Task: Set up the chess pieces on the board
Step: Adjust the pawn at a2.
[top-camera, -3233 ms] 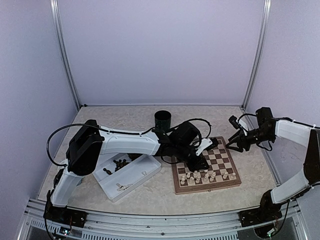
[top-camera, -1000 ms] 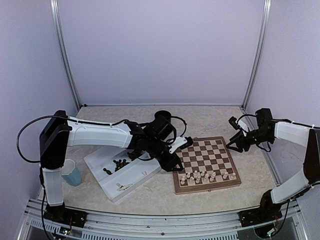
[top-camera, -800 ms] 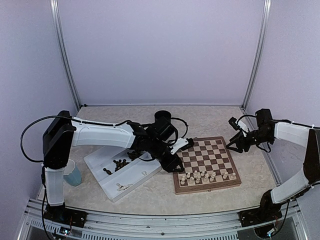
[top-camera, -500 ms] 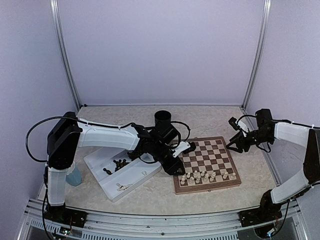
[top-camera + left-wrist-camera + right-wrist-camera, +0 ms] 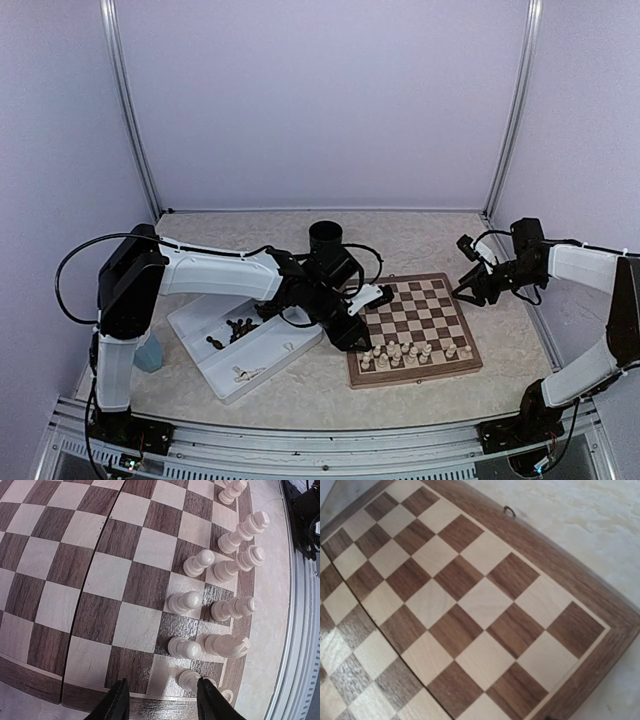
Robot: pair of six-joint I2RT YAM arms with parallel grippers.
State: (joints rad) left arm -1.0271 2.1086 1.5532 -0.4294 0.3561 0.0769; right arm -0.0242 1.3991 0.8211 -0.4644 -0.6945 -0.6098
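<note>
**Board half set on a marbled table inside a lilac booth**

We see a pale, marbled beige table (image 5: 430, 235) closed in by plain lilac walls (image 5: 320, 100), with a metal post (image 5: 130, 110) in each back corner and a metal rail (image 5: 330, 442) along the near edge. The board (image 5: 440, 310) lies flat right of centre. Its cream chess pieces (image 5: 410, 352) stand in the two nearest rows, and the rest of its squares are bare.

Left of the board sits a white tray (image 5: 280, 350), at an angle, holding a cluster of dark pieces (image 5: 238, 327). A black cup (image 5: 325, 238) stands behind it, and a blue cup (image 5: 148, 350) shows by the left arm's base.

The left gripper (image 5: 353, 332) hovers over the board's left border, its fingers (image 5: 120, 702) apart with nothing between them.

The right gripper (image 5: 468, 285) hangs above the board's far right corner. Its jaws stand partly open, and its own camera shows only squares and border.
</note>
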